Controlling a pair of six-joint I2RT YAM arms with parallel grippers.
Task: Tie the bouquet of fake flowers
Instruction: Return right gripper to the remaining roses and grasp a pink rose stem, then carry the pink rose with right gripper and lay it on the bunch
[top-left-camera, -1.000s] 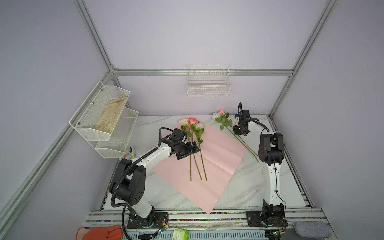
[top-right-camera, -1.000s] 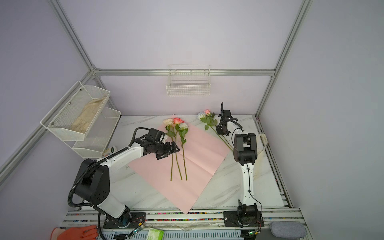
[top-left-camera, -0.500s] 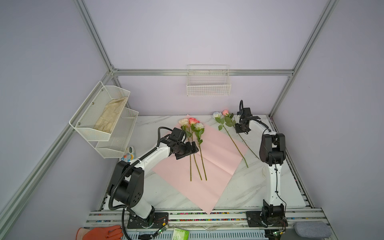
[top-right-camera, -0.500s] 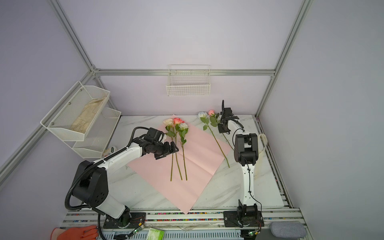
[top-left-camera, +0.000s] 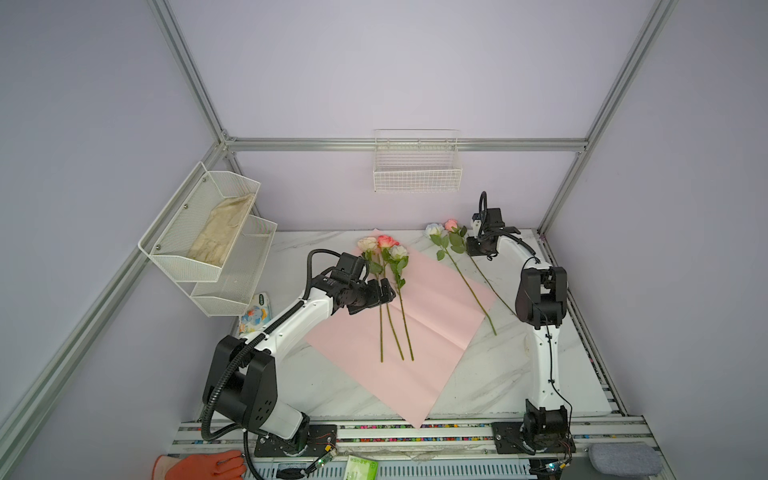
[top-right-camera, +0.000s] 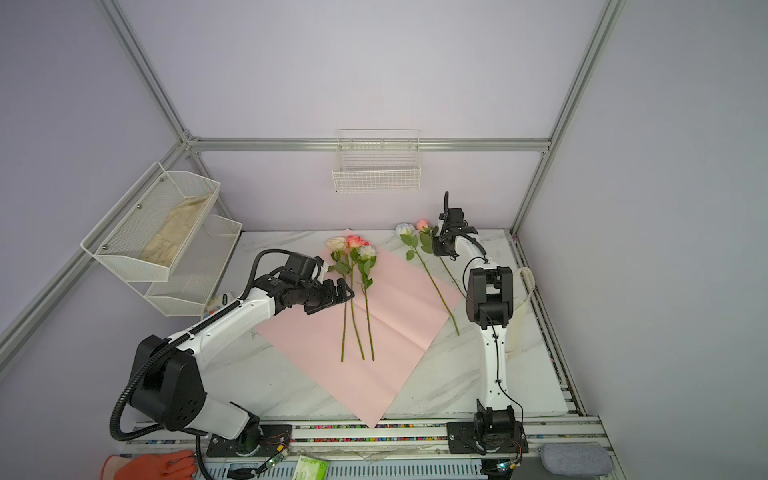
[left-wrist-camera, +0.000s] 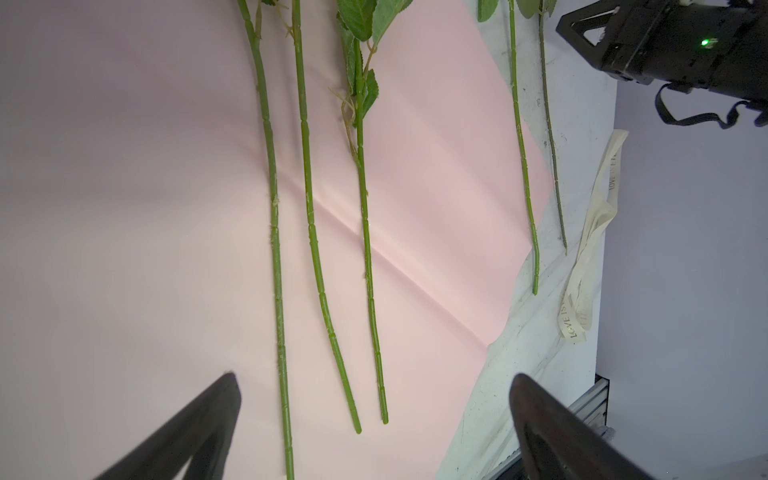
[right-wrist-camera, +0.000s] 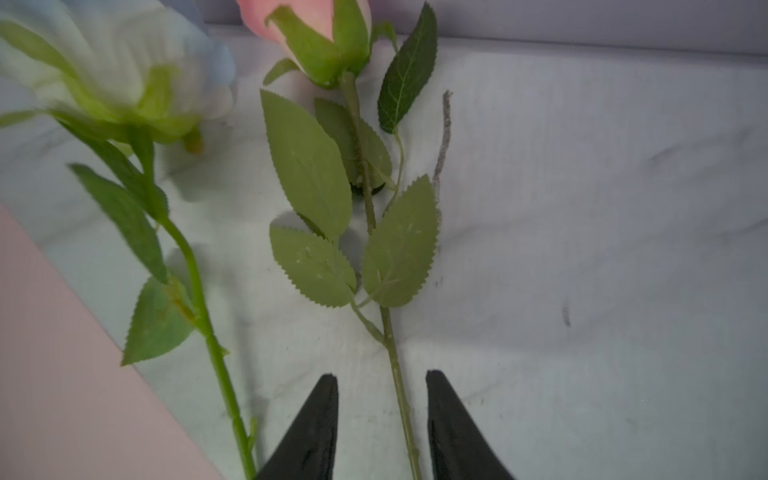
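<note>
**Right pincer lets go; blue rose now lies across the paper**

Change noted: a second ago your right pincer (right-wrist-camera: 380, 374) was clenched at the back of the desk (top-left-camera: 478, 374). Its jaws now stand partly apart. In that same second the pale blue rose (top-left-camera: 433, 229) swung its stem away from the pink rose (top-left-camera: 451, 225). That stem now crosses the right corner of the pink paper (top-left-camera: 436, 299), with its tip just off the sheet on the desk.

Reading: you are still gathering, and nothing is tied. Three roses (top-left-camera: 385, 242) lie side by side in the middle of the paper. The other two lie at the back right, well apart from them. The ribbon (left-wrist-camera: 598, 216) lies by the desk's right edge and looks untouched.

Right pincer: released, about half open. The pink rose's stem runs between the jaws below its leaves, and no contact shows on either side. In the right wrist view the blue rose's head is blurred, so it may still be settling.

Left pincer (left-wrist-camera: 374, 376): spread to its widest and holding nothing. It hangs over the stems of the three roses on the paper.
</note>
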